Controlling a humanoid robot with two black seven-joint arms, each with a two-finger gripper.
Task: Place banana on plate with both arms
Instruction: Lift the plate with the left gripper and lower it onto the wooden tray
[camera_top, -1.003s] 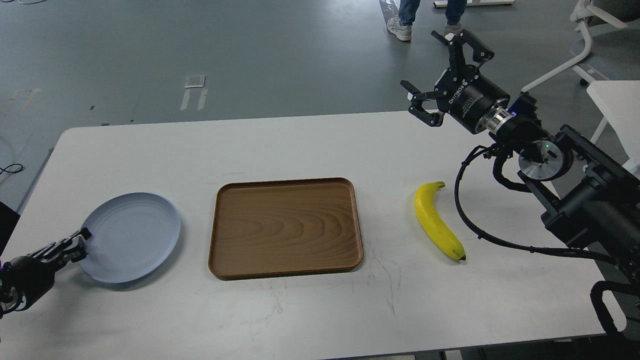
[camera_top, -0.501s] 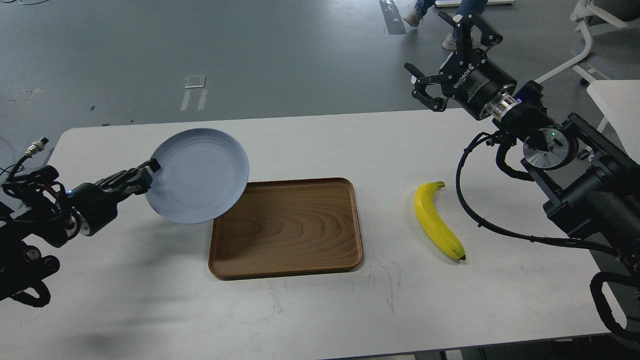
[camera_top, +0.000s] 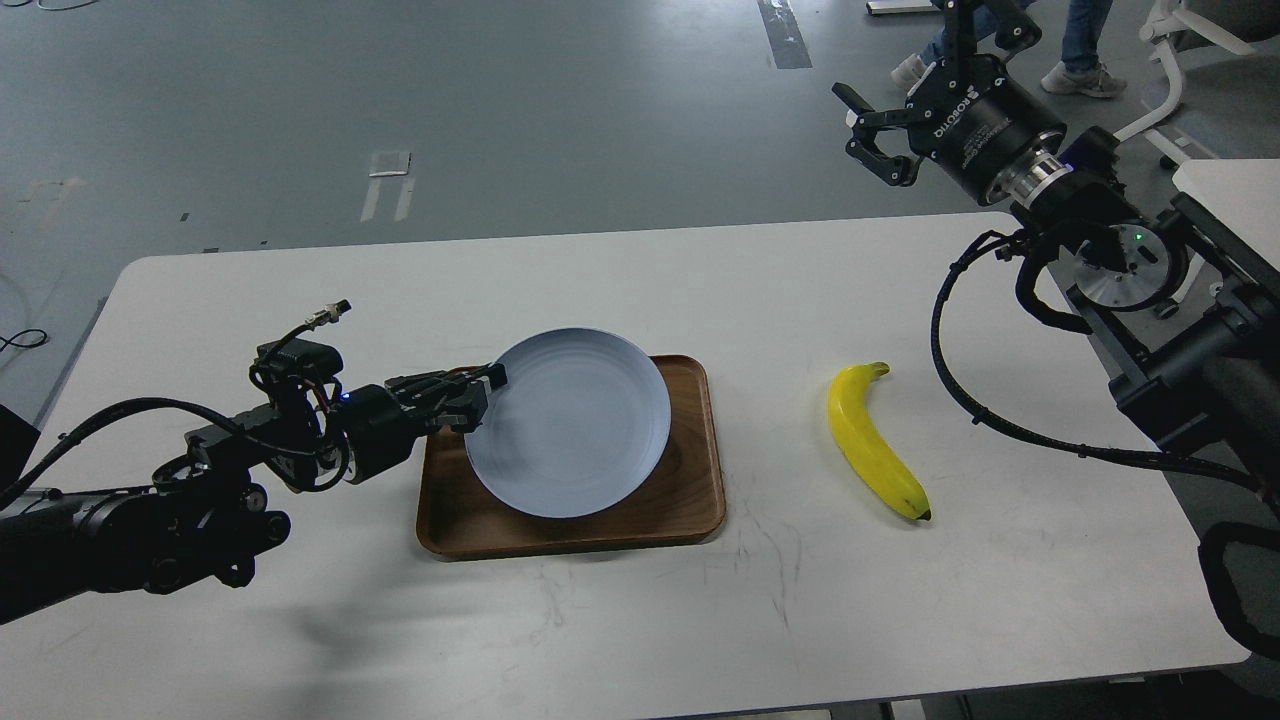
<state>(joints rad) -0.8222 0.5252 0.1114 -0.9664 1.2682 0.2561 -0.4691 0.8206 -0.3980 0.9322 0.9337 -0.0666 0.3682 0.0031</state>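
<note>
The pale blue-grey plate (camera_top: 570, 425) is over the brown wooden tray (camera_top: 690, 500), tilted a little, its left rim pinched by my left gripper (camera_top: 478, 395), which is shut on it. I cannot tell whether the plate rests on the tray or is just above it. The yellow banana (camera_top: 872, 440) lies on the white table to the right of the tray, stem away from me, dark tip towards me. My right gripper (camera_top: 905, 95) is open and empty, raised high beyond the table's far right edge, well away from the banana.
The white table (camera_top: 640, 620) carries only the tray, plate and banana. A person's legs (camera_top: 1075, 50) move on the floor behind the right gripper. A white chair and another table edge (camera_top: 1230, 190) stand at far right.
My left gripper has carried the plate from the table's left side, up and rightward, to over the tray. My right gripper has risen and drifted right. The banana has not moved.
</note>
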